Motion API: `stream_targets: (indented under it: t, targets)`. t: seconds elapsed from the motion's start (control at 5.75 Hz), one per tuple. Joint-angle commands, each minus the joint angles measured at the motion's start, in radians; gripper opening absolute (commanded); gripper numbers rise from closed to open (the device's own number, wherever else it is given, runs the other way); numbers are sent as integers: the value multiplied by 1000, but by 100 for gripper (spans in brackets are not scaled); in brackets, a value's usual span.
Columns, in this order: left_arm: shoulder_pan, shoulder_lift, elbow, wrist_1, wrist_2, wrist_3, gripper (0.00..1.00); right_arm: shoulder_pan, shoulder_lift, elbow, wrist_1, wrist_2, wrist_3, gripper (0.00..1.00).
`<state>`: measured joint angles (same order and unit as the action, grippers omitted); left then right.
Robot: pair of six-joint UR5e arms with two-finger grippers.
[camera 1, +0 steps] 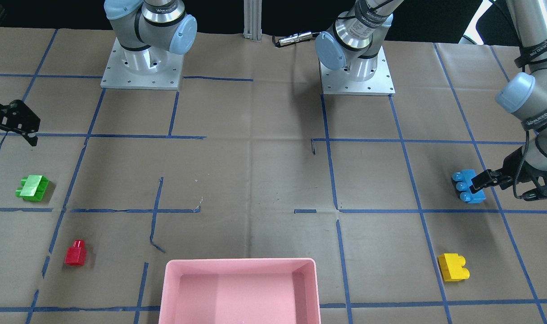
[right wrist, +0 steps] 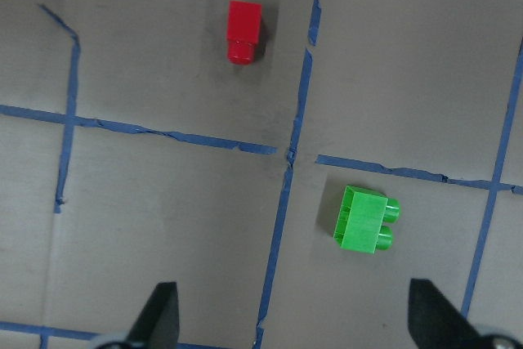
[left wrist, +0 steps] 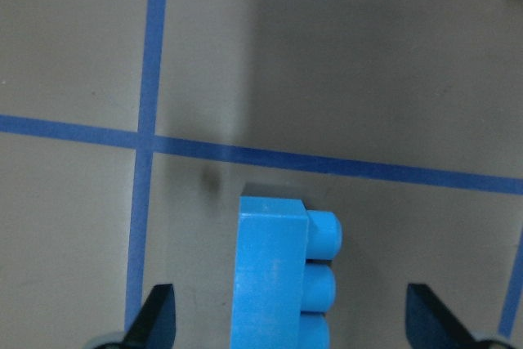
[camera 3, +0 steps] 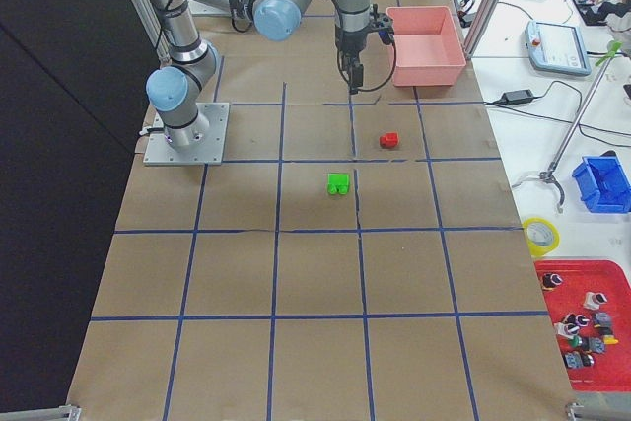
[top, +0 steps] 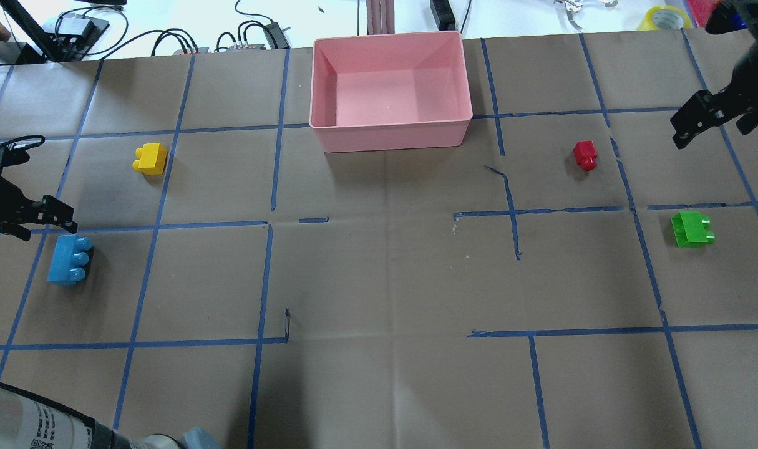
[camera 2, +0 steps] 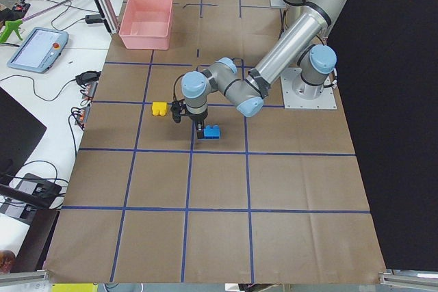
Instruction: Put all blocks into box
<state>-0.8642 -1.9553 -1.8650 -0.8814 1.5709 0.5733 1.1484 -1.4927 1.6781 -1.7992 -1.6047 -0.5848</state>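
Note:
The light blue brick (top: 70,260) lies on its side at the table's left. My left gripper (top: 45,213) hangs open just over it; in the left wrist view the brick (left wrist: 278,275) sits between the spread fingers (left wrist: 159,316). The yellow brick (top: 150,158) lies beyond it. The red brick (top: 585,154) and green brick (top: 690,229) lie on the right. My right gripper (top: 690,125) is open and empty, high above them; both show in its wrist view, red (right wrist: 243,30) and green (right wrist: 365,219). The pink box (top: 391,131) stands empty at the far middle.
Brown paper with blue tape lines covers the table (top: 385,280). Both arm bases (camera 1: 142,67) are bolted at the robot's side. Cables and tools (top: 185,40) lie beyond the far edge behind the box.

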Motion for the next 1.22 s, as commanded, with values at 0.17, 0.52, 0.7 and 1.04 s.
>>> stream_targets:
  t: [0.17, 0.52, 0.7, 1.04]
  targets:
    - [1, -17, -83, 142, -2, 3, 99, -70, 170, 5, -173, -9, -39, 97]
    - [4, -19, -111, 142, 1, 14, 99, -151, 164, 142, -250, 0, -40, 99]
    - [4, -19, -111, 144, 3, 16, 99, -160, 170, 173, -309, 2, -33, 99]
    - [16, -20, -97, 145, 5, 45, 85, -180, 174, 225, -327, 0, 3, 99]
